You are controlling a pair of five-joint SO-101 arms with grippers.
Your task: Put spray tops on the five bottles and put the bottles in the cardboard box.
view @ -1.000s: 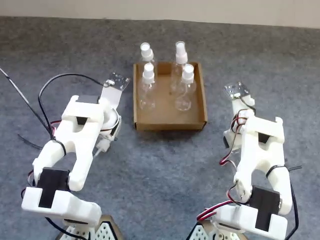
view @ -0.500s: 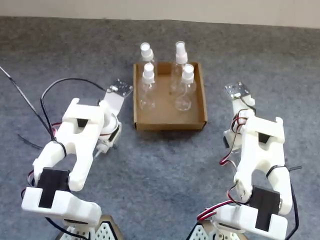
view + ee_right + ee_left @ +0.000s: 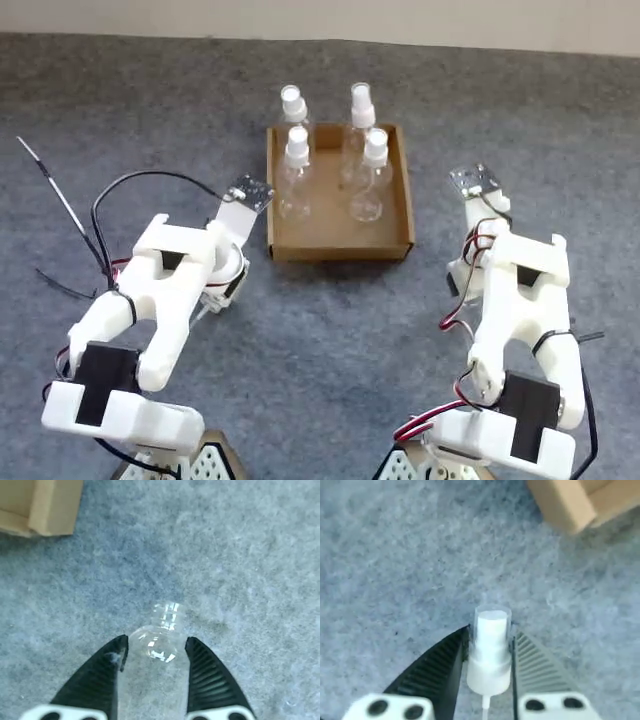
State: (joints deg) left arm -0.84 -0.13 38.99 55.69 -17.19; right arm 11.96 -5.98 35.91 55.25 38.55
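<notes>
1. Left gripper (image 3: 490,631) is clamping a white spray top (image 3: 490,655) above the carpet (image 3: 395,555). Its arm is easing back toward its base, wrist now nearer the box's near-left corner than a second ago.
2. Cardboard box (image 3: 340,250) is holding four capped bottles (image 3: 297,185) upright, unchanged.
3. Right gripper (image 3: 156,644) is gripping a clear uncapped bottle (image 3: 162,625), right of the box. Its arm is staying put.

I work at a lab-like bench: grey felt worktop (image 3: 330,330), bare wires (image 3: 420,428), perforated mounts (image 3: 215,462), pale wall (image 3: 450,20) behind.
</notes>
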